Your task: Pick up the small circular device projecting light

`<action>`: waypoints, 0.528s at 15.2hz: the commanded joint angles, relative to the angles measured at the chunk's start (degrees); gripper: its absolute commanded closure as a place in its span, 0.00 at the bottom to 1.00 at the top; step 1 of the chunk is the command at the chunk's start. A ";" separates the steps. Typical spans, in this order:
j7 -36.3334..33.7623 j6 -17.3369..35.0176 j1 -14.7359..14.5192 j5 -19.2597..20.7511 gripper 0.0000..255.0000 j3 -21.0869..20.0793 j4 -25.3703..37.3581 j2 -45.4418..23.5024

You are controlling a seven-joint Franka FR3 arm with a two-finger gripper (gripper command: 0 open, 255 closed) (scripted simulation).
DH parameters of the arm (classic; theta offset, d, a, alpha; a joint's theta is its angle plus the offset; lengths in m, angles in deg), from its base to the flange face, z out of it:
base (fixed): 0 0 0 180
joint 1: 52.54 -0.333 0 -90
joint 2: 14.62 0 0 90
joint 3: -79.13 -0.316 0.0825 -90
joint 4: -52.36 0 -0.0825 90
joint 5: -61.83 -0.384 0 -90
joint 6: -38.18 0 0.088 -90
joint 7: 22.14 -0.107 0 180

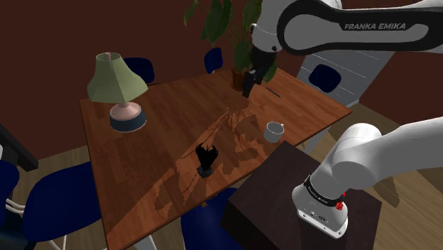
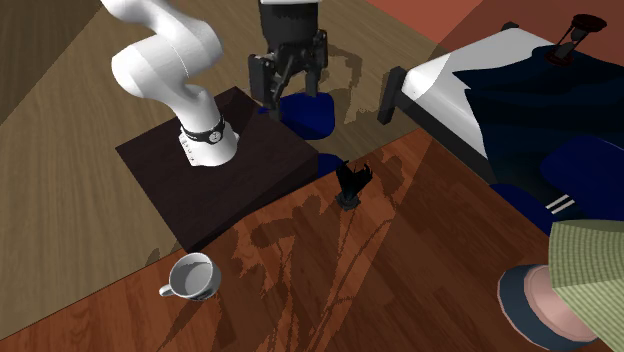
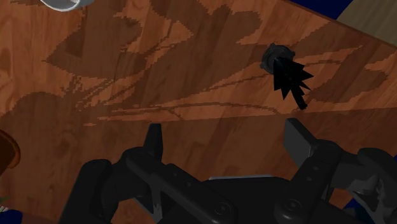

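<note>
A small black object with a round base and a spiky top [image 1: 206, 160] stands near the front edge of the wooden table [image 1: 163, 106], also seen in the second exterior view [image 2: 350, 185] and ahead of the fingers in the wrist view [image 3: 283, 67]. A table lamp with a green shade and a round blue base [image 1: 118, 85] stands at the table's left end [image 2: 565, 290]. My black gripper [image 1: 250, 82] hangs open and empty above the table's far side [image 2: 288, 88], well apart from both; its two fingers stand wide apart [image 3: 226, 137].
A white mug [image 1: 274, 131] [image 2: 194, 277] sits by the table edge close to the dark stand [image 1: 284, 192]. A potted plant [image 1: 238, 71] stands at the far edge behind the gripper. Blue chairs [image 1: 53, 199] surround the table. A bed [image 2: 500, 90] lies beyond.
</note>
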 commanded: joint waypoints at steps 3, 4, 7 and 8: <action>-2.51 5.14 -0.93 -1.88 0.00 -1.90 -1.38 -5.45; -3.13 6.47 -1.17 -2.32 0.00 -2.40 -1.66 -6.91; -4.97 10.45 -1.87 -3.54 0.00 -3.91 -2.13 -11.63; -5.58 11.77 -2.09 -3.90 0.00 -4.41 -2.16 -13.31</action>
